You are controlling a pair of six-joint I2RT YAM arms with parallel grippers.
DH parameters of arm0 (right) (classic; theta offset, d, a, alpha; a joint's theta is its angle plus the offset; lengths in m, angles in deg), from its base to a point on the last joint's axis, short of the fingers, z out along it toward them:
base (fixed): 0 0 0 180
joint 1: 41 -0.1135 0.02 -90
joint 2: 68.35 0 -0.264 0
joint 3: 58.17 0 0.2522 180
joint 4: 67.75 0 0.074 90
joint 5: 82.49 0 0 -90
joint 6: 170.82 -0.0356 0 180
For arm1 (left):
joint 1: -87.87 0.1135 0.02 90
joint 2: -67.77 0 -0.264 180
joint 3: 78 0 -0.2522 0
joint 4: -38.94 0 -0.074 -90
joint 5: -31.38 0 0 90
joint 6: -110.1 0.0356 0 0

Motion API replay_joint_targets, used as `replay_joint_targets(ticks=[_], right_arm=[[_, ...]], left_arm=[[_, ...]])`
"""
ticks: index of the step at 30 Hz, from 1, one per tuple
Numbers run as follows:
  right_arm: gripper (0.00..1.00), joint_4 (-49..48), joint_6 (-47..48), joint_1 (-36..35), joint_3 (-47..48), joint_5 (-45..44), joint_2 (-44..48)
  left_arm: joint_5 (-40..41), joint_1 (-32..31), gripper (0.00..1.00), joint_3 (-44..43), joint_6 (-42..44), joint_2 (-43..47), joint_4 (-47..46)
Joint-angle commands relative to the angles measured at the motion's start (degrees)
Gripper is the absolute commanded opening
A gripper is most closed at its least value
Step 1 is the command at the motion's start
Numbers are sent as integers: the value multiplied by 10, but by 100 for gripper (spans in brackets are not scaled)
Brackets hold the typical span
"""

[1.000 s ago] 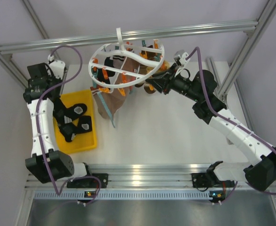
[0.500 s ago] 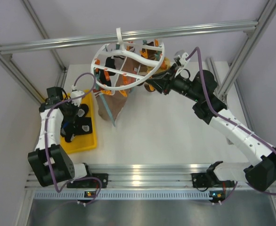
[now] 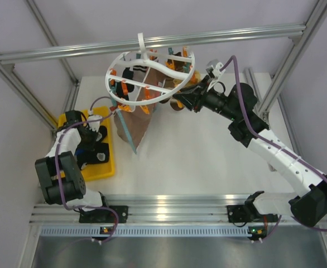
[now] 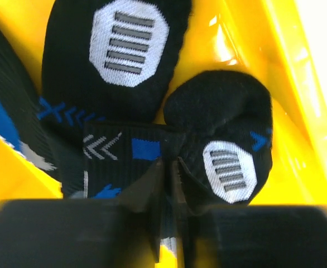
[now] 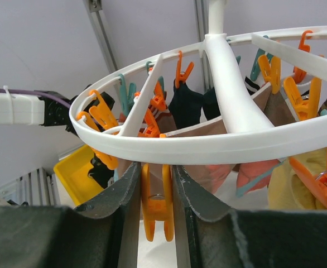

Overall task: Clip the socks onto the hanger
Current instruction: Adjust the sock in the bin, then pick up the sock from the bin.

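left gripper (image 4: 168, 170): down in the yellow tray (image 4: 300, 106), fingers nearly together, just opening over the chevron-marked black sock (image 4: 121, 159). Two black toe ends with a white grey-striped patch lie right by it, one at 12 o'clock (image 4: 127, 39) and one at 3 o'clock (image 4: 230, 162). Wrist view is blurred at the fingers.

Top view: left gripper (image 3: 92, 144) sits over the black socks (image 3: 100, 152). The tray (image 3: 105, 168) is at 9 o'clock on the white surface (image 3: 208, 162).

right gripper (image 5: 155, 167): clamped on an orange clip (image 5: 157, 215) hanging under the outer ring of the round white hanger (image 5: 225, 139). One finger is on each side of the clip, touching it.

Top view: right gripper (image 3: 181, 100) is at the hanger's 4 o'clock rim. The hanger (image 3: 152, 64) is at 12 o'clock over the surface, tilted, with its hook up at the aluminium rail (image 3: 236, 34).

Clipped on it already:
- a brown sock with light-blue edging (image 3: 131, 124), hanging at the 7 o'clock side
- dark socks (image 5: 186, 103) on the far ring
- orange and teal clips around both rings
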Motion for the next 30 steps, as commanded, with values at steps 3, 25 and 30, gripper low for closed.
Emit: replay_joint_targets(ticks=[3, 25, 30], right_arm=[[0, 7, 4, 6, 15, 5, 5], [0, 15, 12, 8, 11, 2, 17], [0, 14, 13, 9, 7, 2, 19]], left_arm=[[28, -2, 36, 33, -29, 44, -49], [58, 2, 59, -21, -65, 25, 14], [88, 3, 59, 0, -65, 5, -13]])
